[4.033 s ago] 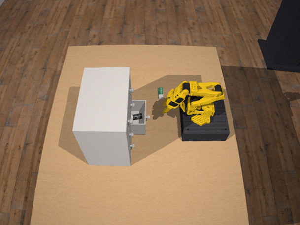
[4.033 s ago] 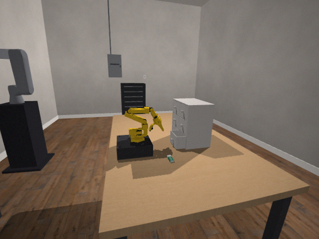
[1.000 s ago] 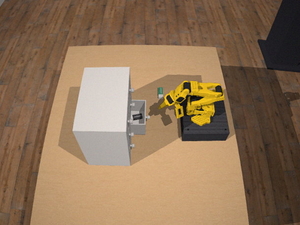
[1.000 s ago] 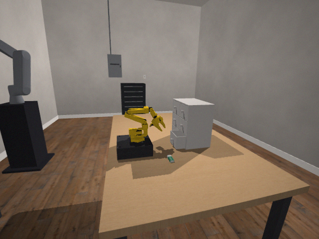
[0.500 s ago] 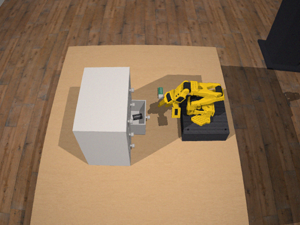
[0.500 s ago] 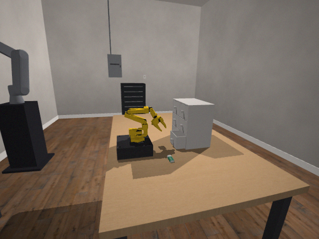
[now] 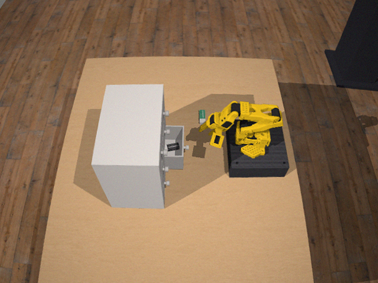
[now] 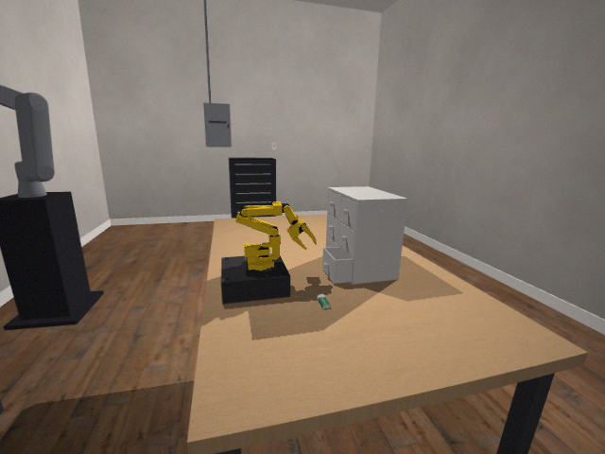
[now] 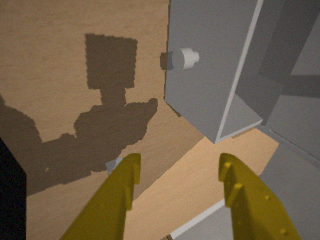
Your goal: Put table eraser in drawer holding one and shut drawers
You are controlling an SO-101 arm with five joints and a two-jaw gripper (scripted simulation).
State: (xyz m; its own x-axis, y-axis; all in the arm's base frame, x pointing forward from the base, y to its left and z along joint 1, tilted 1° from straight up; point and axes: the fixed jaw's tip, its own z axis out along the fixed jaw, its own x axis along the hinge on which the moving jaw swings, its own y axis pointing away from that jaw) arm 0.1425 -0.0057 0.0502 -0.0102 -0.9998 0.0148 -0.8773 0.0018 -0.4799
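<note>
The yellow fingers [image 7: 205, 131] [image 8: 311, 245] are hanging above the tabletop [image 7: 179, 242] [image 8: 366, 352] [image 9: 45, 20], pointing down at a slant, standing partway open w/ a gap btwn the tips and gripping nothing. Nearest, the green-and-white eraser [image 7: 202, 115] [image 8: 323, 302] [image 9: 114, 165] is lying on the tabletop, below the fingers and off to one side; in the wrist view only a pale bit is showing, partly hidden by a finger. Next, out in front of the fingers and lower, the open drawer [image 7: 177, 162] [image 8: 341, 269] [image 9: 200, 75] is sticking out of the bottom row, w/ a dark striped block [image 7: 172, 146] lying inside. Behind the fingers, the arm's black base [image 7: 259, 171] [image 8: 256, 288] [image 9: 10, 195] is sitting on the tabletop. Farther fwd, past the open drawer, the white cabinet [image 7: 129, 125] [image 8: 378, 239] is standing upright, its upper drawers looking shut in the ext. view.
</note>
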